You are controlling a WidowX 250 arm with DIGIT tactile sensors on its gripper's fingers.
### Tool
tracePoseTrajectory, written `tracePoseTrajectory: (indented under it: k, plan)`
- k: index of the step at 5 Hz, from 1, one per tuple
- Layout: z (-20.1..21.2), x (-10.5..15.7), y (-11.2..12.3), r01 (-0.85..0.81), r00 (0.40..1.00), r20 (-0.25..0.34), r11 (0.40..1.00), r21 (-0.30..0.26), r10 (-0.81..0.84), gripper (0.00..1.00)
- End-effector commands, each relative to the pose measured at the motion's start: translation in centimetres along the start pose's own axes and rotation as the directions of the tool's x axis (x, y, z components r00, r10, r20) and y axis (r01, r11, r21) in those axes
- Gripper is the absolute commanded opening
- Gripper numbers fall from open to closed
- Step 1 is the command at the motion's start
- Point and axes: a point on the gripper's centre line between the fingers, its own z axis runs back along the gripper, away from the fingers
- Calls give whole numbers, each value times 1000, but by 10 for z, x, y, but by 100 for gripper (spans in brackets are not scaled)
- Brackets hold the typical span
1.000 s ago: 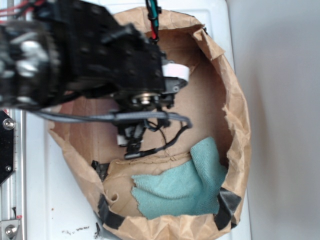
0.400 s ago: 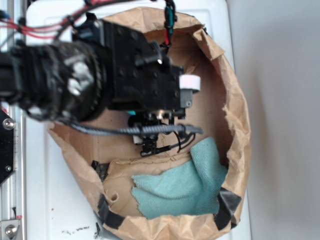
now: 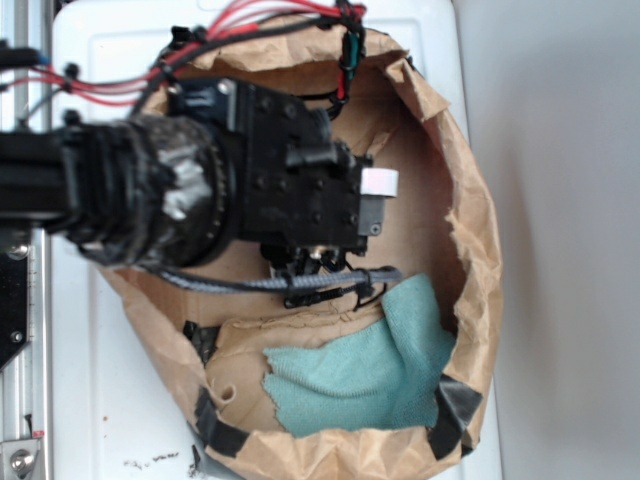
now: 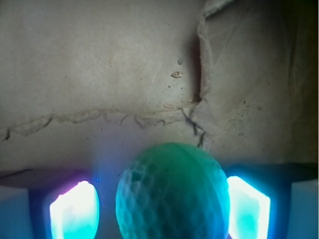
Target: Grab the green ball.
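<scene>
In the wrist view the green ball (image 4: 172, 194), mint-green and dimpled, lies on the brown paper floor of the bag, right between my gripper (image 4: 160, 211) fingers. The left finger (image 4: 74, 211) stands a small gap away from the ball. The right finger (image 4: 248, 209) is at the ball's edge. The jaws are open around the ball. In the exterior view my arm (image 3: 270, 190) reaches down into the paper bag (image 3: 480, 230) and hides both the ball and the fingers.
A teal-green cloth (image 3: 370, 370) lies crumpled in the front right of the bag. The bag's torn paper walls rise all round, with black tape (image 3: 455, 405) at the front corners. A torn seam (image 4: 197, 74) runs across the bag floor. Red cables (image 3: 250, 20) trail behind the arm.
My arm has shifted to the right and forward over the bag floor and turned, bringing the wrist over the middle of the bag. The cloth has not moved.
</scene>
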Motion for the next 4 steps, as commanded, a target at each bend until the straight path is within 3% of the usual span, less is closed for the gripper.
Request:
tracePoseTrajectory:
  k: [1, 4]
  plan:
    - [-8, 12, -3, -49, 999, 26, 998, 36, 48, 0]
    - [32, 11, 5, -23, 1000, 11, 999, -37, 24, 0]
